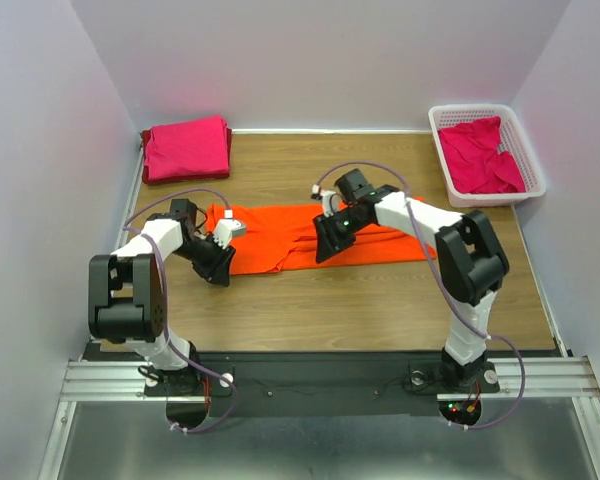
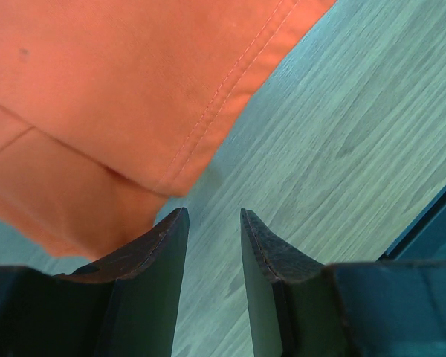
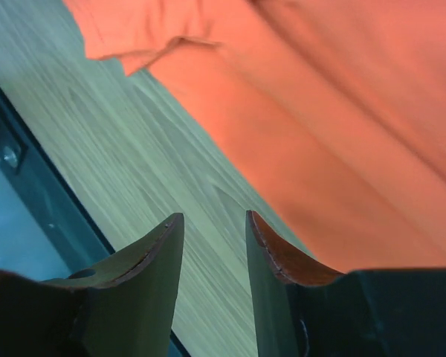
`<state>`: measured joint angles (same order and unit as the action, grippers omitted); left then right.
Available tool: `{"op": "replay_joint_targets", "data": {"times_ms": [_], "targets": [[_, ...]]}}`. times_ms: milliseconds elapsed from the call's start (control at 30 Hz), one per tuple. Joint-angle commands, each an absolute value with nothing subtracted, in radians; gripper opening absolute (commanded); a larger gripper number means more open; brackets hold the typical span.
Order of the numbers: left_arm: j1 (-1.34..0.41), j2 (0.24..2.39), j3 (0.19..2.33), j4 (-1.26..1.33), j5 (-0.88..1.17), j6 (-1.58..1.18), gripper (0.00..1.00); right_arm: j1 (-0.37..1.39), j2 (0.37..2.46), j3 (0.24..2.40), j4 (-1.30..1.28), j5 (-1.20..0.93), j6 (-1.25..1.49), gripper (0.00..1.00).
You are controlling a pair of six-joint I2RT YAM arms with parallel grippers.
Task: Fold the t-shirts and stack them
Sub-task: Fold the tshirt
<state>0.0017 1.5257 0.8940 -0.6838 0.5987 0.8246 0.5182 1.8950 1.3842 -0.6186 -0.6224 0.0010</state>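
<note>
A bright orange t-shirt point(image 1: 320, 235) lies as a long flat band across the middle of the wooden table. My left gripper point(image 1: 220, 270) hovers at the band's near left corner. In the left wrist view its fingers point(image 2: 163, 245) stand open over bare wood, with the orange t-shirt's point(image 2: 119, 89) hem just beyond them. My right gripper point(image 1: 325, 250) sits at the near edge of the band's middle. It is open point(image 3: 214, 217), with nothing between the jaws and the orange cloth point(image 3: 342, 111) alongside. A folded magenta t-shirt point(image 1: 187, 148) rests at the back left.
A white lattice basket point(image 1: 500, 198) at the back right holds a crumpled magenta shirt point(image 1: 485, 155). White walls close in the table on three sides. Bare wood point(image 1: 330, 310) runs between the orange shirt and the black rail at the arm bases.
</note>
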Motion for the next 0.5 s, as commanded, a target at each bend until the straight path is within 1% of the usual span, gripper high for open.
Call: {"op": "replay_joint_targets", "data": {"times_ms": [0, 167, 433, 467], "targets": [[0.003, 1.584, 0.957, -0.704, 0.644, 0.815, 0.46, 0.583, 1.962, 1.430, -0.522, -0.715, 0.121, 0.46], [0.003, 1.626, 0.999, -0.712, 0.675, 0.811, 0.46, 0.621, 2.019, 1.474, -0.499, -0.727, 0.158, 0.47], [0.003, 1.628, 1.048, -0.762, 0.716, 0.824, 0.39, 0.667, 2.082, 1.552, -0.474, -0.752, 0.207, 0.47], [0.005, 1.628, 1.051, -0.765, 0.718, 0.824, 0.36, 0.672, 2.086, 1.558, -0.471, -0.753, 0.210, 0.47]]}}
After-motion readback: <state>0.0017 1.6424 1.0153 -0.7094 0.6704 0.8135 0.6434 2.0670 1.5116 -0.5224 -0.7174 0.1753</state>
